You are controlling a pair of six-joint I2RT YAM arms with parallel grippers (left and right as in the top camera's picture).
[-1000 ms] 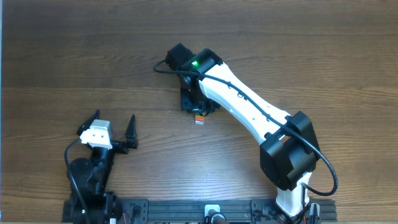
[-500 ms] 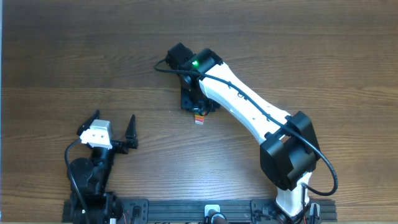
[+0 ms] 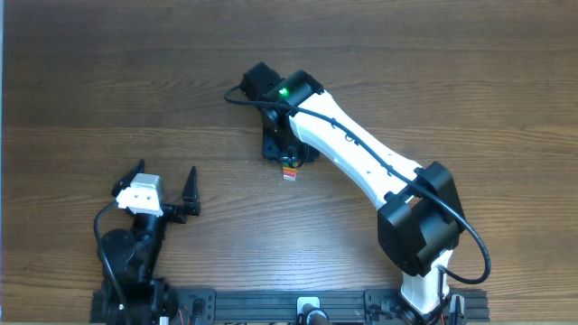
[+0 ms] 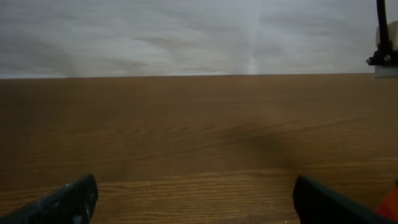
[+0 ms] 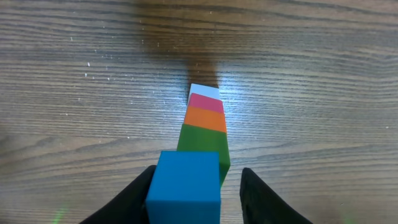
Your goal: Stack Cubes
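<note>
A stack of cubes (image 5: 205, 118) stands on the wooden table (image 5: 74, 74): a blue cube (image 5: 185, 186) on top, then green (image 5: 205, 138), orange (image 5: 206, 118) and pink (image 5: 206, 102), with a white one at the bottom. My right gripper (image 5: 198, 174) straddles the blue cube, open, with a small gap on one side. From above, the stack (image 3: 290, 171) shows just below the right gripper (image 3: 287, 152) near the table's middle. My left gripper (image 3: 167, 185) rests open near its base at the lower left, with nothing between its fingers (image 4: 68, 199).
The right arm (image 3: 361, 162) stretches diagonally from the lower right to the table's middle. A reddish corner (image 4: 392, 202) shows at the edge of the left wrist view. Bare wood lies all around the stack.
</note>
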